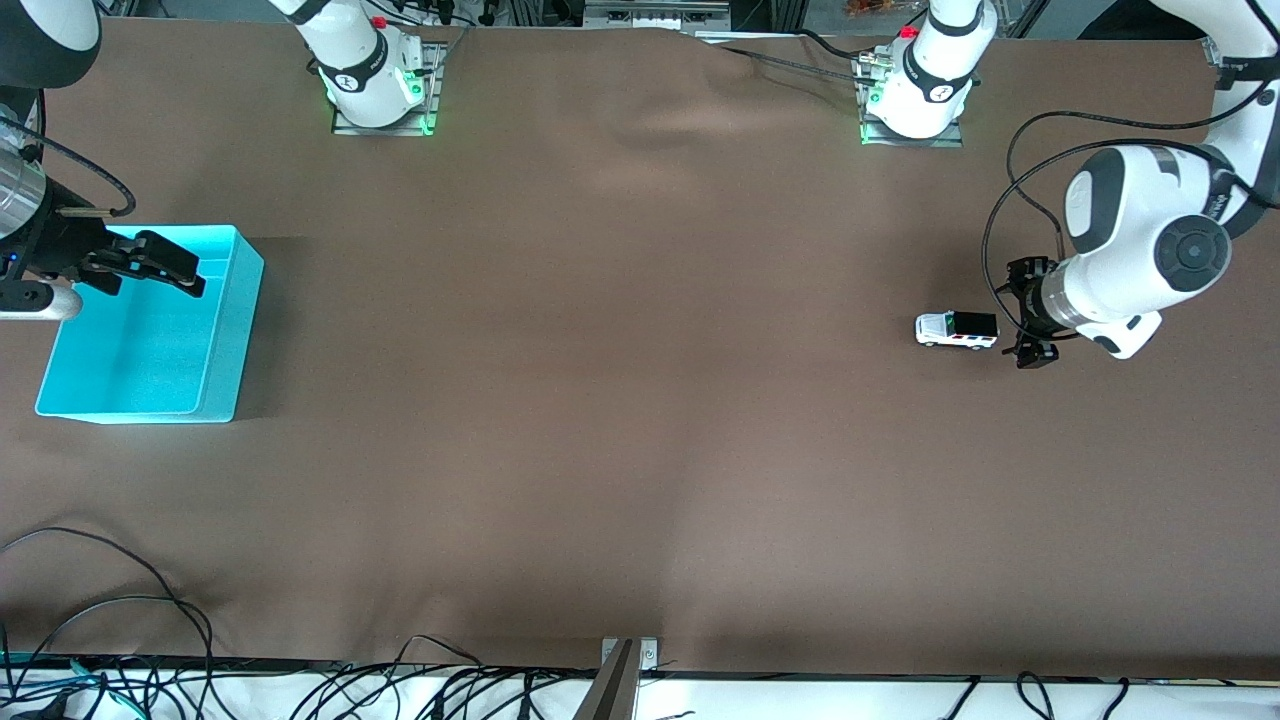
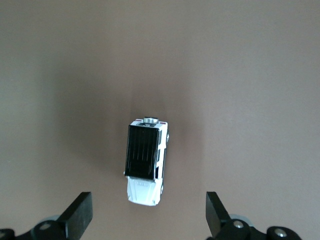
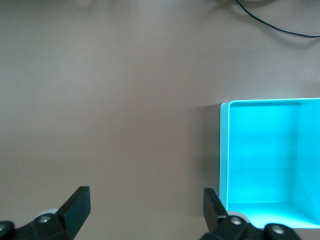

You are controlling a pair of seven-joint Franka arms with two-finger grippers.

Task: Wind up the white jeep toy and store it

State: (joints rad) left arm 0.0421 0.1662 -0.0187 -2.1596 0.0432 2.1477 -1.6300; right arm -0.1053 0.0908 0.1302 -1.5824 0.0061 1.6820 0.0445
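Nearby, only brown table point(image 1: 620, 400) surrounds the white jeep toy point(image 1: 957, 329) (upright).

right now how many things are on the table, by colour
white: 1, the white jeep toy
cyan: 1, the cyan bin
total: 2

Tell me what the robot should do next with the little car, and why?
Probably lower the left claw around the toy car and pinch it. The claw is open just beside the car, which sits untouched on the table, away from the blue bin.
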